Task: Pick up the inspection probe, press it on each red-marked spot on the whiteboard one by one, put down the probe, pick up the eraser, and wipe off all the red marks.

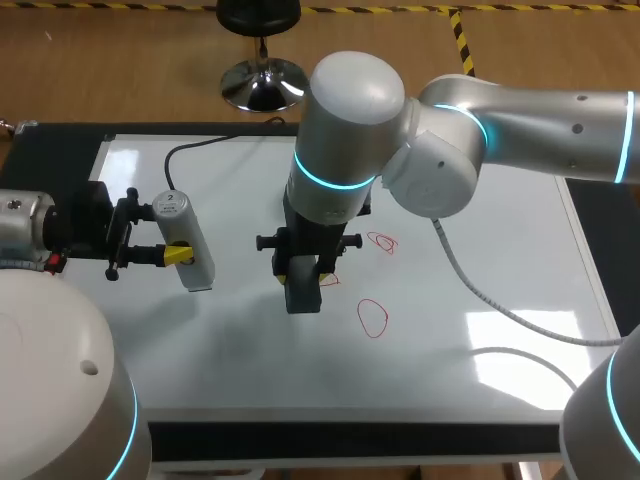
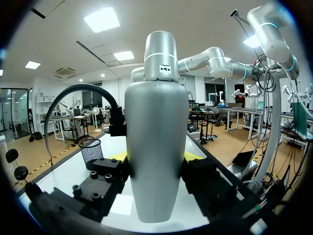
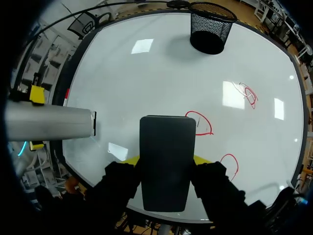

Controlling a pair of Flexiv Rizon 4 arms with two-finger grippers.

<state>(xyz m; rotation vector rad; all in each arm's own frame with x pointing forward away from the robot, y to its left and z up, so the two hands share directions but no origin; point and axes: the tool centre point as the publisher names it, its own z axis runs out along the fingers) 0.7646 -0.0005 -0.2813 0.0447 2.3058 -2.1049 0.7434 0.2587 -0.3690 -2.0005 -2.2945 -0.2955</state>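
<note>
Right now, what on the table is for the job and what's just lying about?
Job: silver-grey tapered inspection probe, in left tool; black rectangular eraser, in right tool; red pen loops; white whiteboard.
Lying about: black mesh basket.

Not much backdrop here tbh: a white surface [image 1: 350, 440] carries everything, a black mesh basket [image 3: 211, 27] sits near one edge, and bright glare patches [image 1: 520, 375] from overhead lights bounce off the glossy top.
</note>
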